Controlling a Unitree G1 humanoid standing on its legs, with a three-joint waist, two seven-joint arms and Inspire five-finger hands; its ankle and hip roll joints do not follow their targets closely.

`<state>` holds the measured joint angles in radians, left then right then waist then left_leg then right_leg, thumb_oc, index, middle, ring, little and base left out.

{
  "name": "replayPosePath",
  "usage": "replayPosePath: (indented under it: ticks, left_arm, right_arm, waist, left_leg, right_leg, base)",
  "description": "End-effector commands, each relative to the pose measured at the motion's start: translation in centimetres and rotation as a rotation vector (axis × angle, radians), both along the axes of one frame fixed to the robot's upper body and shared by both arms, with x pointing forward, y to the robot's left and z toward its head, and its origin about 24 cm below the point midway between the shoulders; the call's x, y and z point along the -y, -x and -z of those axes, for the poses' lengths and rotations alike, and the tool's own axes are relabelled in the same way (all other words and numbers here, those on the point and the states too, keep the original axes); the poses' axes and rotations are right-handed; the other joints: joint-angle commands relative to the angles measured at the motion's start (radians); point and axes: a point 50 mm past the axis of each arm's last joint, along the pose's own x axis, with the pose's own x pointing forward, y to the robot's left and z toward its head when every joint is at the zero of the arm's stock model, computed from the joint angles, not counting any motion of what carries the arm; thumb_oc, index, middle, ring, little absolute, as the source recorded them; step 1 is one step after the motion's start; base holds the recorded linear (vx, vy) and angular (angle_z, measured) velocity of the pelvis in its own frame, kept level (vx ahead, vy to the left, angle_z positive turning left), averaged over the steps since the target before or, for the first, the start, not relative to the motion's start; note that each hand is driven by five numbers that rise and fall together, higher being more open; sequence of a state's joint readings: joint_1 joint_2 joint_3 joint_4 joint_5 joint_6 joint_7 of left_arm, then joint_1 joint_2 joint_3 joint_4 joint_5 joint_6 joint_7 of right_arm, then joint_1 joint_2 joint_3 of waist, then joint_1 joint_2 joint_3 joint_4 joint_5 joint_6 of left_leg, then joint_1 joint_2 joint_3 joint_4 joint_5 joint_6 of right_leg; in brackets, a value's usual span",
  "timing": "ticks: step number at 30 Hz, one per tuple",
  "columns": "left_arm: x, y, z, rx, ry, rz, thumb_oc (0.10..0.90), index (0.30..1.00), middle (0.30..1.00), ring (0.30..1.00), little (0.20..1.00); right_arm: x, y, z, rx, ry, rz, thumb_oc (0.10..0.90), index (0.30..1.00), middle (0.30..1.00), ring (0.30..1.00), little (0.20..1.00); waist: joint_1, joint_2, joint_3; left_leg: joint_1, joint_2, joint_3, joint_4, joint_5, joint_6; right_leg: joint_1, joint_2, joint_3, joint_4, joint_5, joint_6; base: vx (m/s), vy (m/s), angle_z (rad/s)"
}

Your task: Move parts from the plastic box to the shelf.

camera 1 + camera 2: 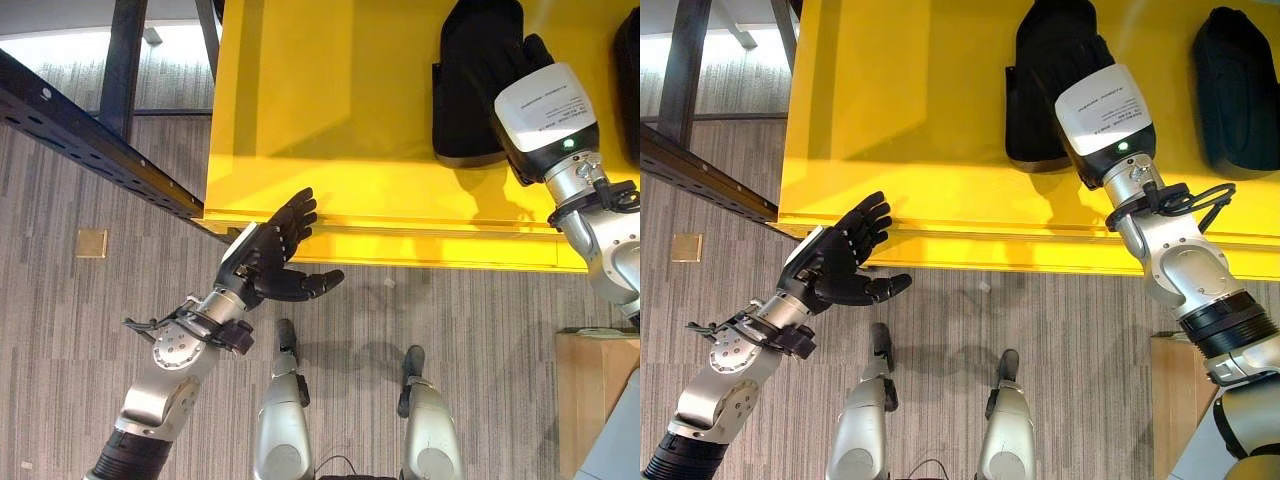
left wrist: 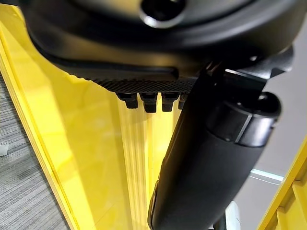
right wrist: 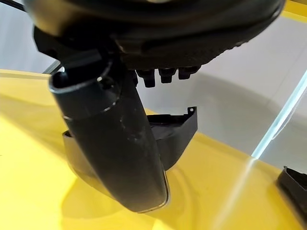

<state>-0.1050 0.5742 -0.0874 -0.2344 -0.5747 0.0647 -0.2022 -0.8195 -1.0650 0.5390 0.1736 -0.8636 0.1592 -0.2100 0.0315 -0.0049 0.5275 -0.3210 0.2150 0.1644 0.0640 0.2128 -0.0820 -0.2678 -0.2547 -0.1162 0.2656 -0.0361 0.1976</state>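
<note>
A black moulded part (image 1: 1040,100) lies on the yellow shelf (image 1: 330,100), and it appears past the thumb in the right wrist view (image 3: 175,132). My right hand (image 1: 1102,105) reaches over the shelf and hovers at this part, fingers straight and open, holding nothing. A second black part (image 1: 1237,90) lies further right on the shelf (image 3: 295,184). My left hand (image 1: 270,250) is open and empty, palm facing inward with fingers spread, just in front of the shelf's front edge (image 1: 400,240). In the left wrist view its thumb (image 2: 201,172) stands before the yellow shelf (image 2: 86,134).
A dark perforated metal beam (image 1: 90,140) runs diagonally at the left, level with the shelf edge. A wooden box corner (image 1: 590,390) stands at the lower right. A small brass plate (image 1: 91,242) is set in the grey carpet.
</note>
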Motion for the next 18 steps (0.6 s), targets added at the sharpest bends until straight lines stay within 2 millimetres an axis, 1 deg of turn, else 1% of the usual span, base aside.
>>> replayPosePath:
  ticks: [1, 10, 18]
  left_arm:
    - [1.35, 0.03, -3.22, 0.187, 0.04, 0.071, 0.9, 1.0, 1.0, 1.0, 1.0]
    - [1.34, 0.09, -3.35, 0.194, 0.044, 0.077, 0.9, 1.0, 1.0, 1.0, 1.0]
    - [1.51, 0.05, -3.43, 0.193, 0.054, 0.076, 0.9, 1.0, 1.0, 1.0, 1.0]
  right_arm:
    - [-0.02, 0.95, -5.85, 0.271, 0.001, 0.035, 0.9, 1.0, 1.0, 1.0, 1.0]
    - [0.28, 1.06, -5.93, 0.289, -0.021, 0.042, 0.9, 1.0, 1.0, 1.0, 1.0]
    - [0.14, 1.21, -6.04, 0.331, -0.051, 0.0, 0.9, 1.0, 1.0, 1.0, 1.0]
  waist:
    - [-0.003, 0.006, -0.027]
    - [-0.007, 0.011, -0.024]
    - [-0.009, 0.018, -0.025]
  left_leg:
    - [0.055, 0.007, -0.038, 0.083, -0.159, -0.024]
    - [0.053, 0.007, -0.037, 0.085, -0.16, -0.024]
    - [0.053, 0.006, -0.039, 0.084, -0.16, -0.024]
  right_leg:
    - [-0.061, 0.164, -0.013, 0.063, -0.078, -0.139]
    - [-0.065, 0.163, -0.012, 0.066, -0.078, -0.139]
    - [-0.066, 0.16, -0.009, 0.066, -0.079, -0.138]
  base:
    - [0.0, 0.0, 0.0]
    - [0.0, 0.0, 0.0]
    - [0.0, 0.0, 0.0]
